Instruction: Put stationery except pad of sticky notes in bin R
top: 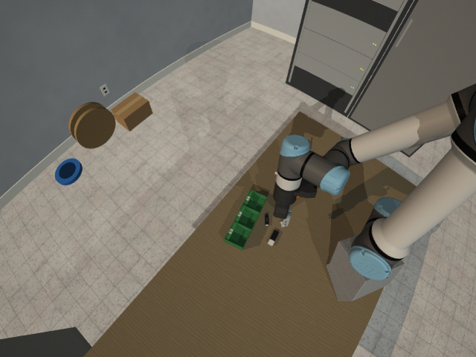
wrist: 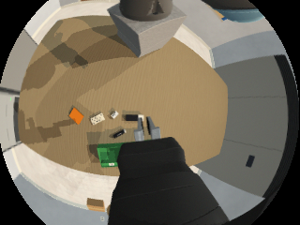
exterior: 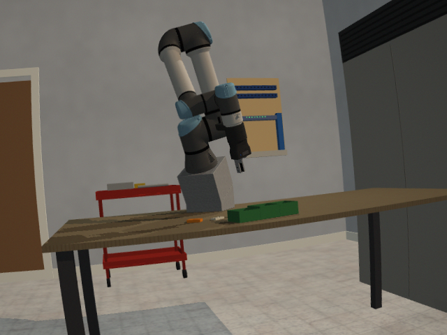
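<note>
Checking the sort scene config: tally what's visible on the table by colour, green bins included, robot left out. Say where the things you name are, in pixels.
Orange block (top: 297,197) (exterior: 195,220) (wrist: 76,115): 1
White spotted blocks (exterior: 217,218) (wrist: 97,118) (wrist: 114,114): 2
Mostly black piece (top: 266,219) (wrist: 119,134): 1
Black-and-white block (top: 273,237) (wrist: 131,117): 1
Green bins (top: 234,243) (exterior: 269,211) (wrist: 109,154): 3
Total: 8

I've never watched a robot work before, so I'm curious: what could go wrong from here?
The small black item lies close beside the green bins, so the fingers might knock a bin while reaching for it.

Several small things lie near each other, so it could nudge a neighbour, such as the black-and-white block.

The orange piece might be the sticky notes, and could be binned by mistake.
</note>
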`<control>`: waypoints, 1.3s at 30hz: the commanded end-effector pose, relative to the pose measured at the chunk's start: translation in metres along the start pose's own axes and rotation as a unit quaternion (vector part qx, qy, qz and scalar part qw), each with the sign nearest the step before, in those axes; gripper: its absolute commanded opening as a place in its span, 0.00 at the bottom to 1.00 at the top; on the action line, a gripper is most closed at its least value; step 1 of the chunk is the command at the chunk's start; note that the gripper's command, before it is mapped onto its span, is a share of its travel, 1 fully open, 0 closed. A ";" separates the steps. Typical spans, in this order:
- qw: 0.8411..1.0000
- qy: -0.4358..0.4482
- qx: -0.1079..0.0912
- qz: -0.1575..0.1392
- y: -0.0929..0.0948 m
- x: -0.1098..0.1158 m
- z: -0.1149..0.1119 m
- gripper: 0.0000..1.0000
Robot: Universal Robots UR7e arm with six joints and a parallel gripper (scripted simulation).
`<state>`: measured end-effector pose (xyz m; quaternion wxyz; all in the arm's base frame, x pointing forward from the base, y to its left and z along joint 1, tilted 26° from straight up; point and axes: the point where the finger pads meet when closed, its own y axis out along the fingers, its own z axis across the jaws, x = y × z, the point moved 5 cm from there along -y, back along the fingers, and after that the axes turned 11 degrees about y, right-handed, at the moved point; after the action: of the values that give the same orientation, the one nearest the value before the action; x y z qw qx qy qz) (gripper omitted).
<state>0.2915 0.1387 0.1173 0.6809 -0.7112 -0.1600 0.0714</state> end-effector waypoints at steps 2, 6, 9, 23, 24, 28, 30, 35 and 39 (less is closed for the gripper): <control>0.997 0.049 -0.041 -0.034 -0.017 0.004 -0.018 0.31; 0.992 0.084 -0.066 -0.059 -0.027 0.004 -0.028 0.31; 0.989 0.105 -0.080 -0.074 -0.035 0.006 -0.036 0.31; 0.973 0.161 -0.115 -0.115 -0.054 0.006 -0.054 0.31; 0.973 0.161 -0.115 -0.115 -0.054 0.006 -0.054 0.31; 0.969 0.186 -0.112 -0.118 -0.050 0.013 -0.055 0.31; 0.959 0.234 -0.106 -0.124 -0.040 0.026 -0.057 0.31; 0.937 0.309 -0.094 -0.132 -0.017 0.061 -0.062 0.31; 0.917 0.365 -0.085 -0.137 -0.008 0.074 -0.064 0.31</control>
<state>0.3574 0.0984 0.1496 0.6346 -0.7304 -0.0431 -0.2491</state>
